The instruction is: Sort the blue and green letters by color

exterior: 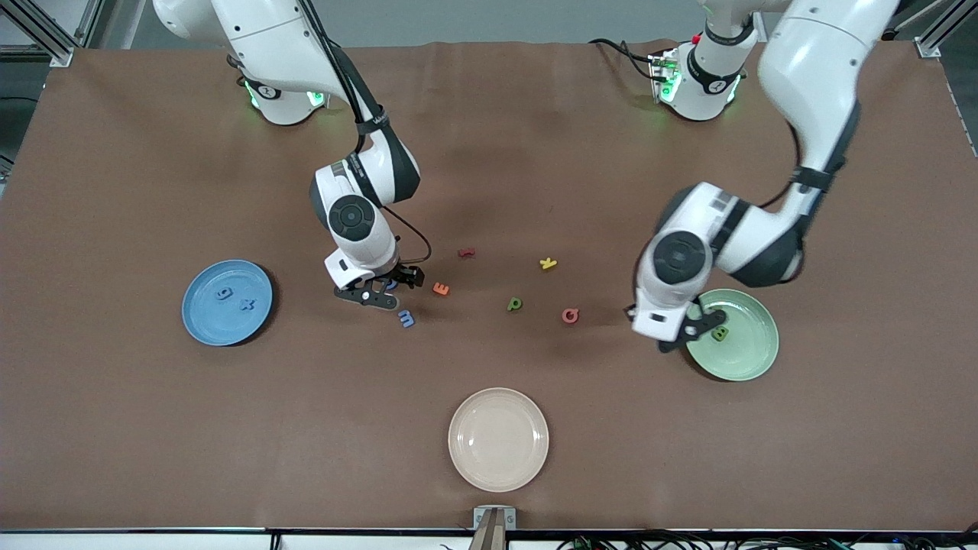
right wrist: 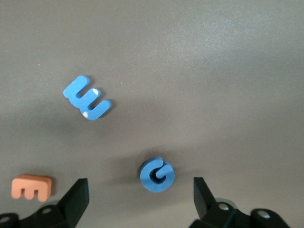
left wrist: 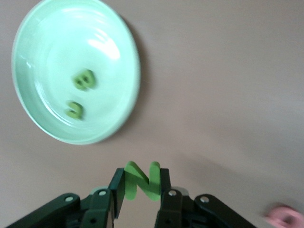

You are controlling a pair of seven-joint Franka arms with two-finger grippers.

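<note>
right claw (right wrist: 140, 199): spread wide, low over the surface (exterior: 489, 153); we see the blue g (right wrist: 157, 175) lying flat between its fingers, untouched.
key relation: we judge the g centred in the gap, so the next move is a straight descent and pinch.
blue m (right wrist: 87, 98): on the surface near the g, outside the claw; the orange e (right wrist: 32, 187) lies just beside one finger.
blue plate (exterior: 227, 302): toward the right arm's end; holds the 9 (exterior: 224, 293) and the + (exterior: 246, 304).
left claw (left wrist: 141, 190): pinching the green n (left wrist: 141, 180), held upright, over the surface just beside the green plate (left wrist: 121, 42).
green plate contents: b (left wrist: 83, 79) and a second green piece (left wrist: 75, 109).
green p (exterior: 515, 304): loose mid-surface; we judge the left arm nearer.
writing: only the letters.
</note>
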